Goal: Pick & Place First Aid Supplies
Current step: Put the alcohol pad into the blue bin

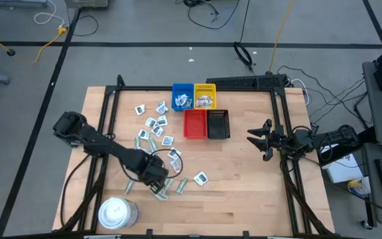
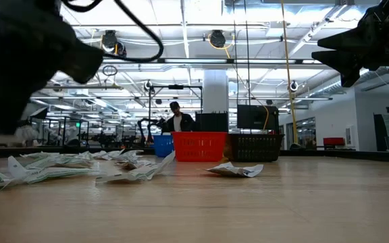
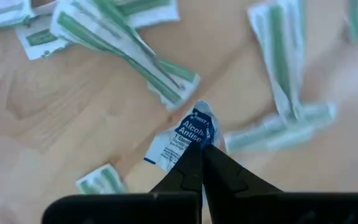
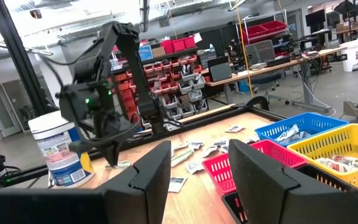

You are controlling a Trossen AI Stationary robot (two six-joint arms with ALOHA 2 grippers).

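The first aid supplies (image 1: 154, 123) are small white packets and pale green strips, lying flat over the table's left half. My left gripper (image 3: 201, 148) points down among the nearer ones (image 1: 159, 187), shut on a white packet with blue print (image 3: 185, 134). Green-striped strips (image 3: 129, 56) lie on the wood around it. At the table's right edge my right gripper (image 1: 257, 139) waits level and open, with nothing between its fingers (image 4: 148, 177). My left gripper pinches the blue-printed packet between its two fingertips (image 3: 191, 163), at one edge of the packet (image 3: 199, 142). The fingers come from above, pointing down. The packet sticks out past the tips, bent and crumpled. Whether it still touches the wood I cannot tell.
Blue (image 1: 182, 97), yellow (image 1: 205, 96), red (image 1: 194, 123) and black (image 1: 218, 124) trays stand together at the table's far middle. A round white tub (image 1: 117, 212) stands at the near left edge. Bare wood lies between the trays and my right gripper.
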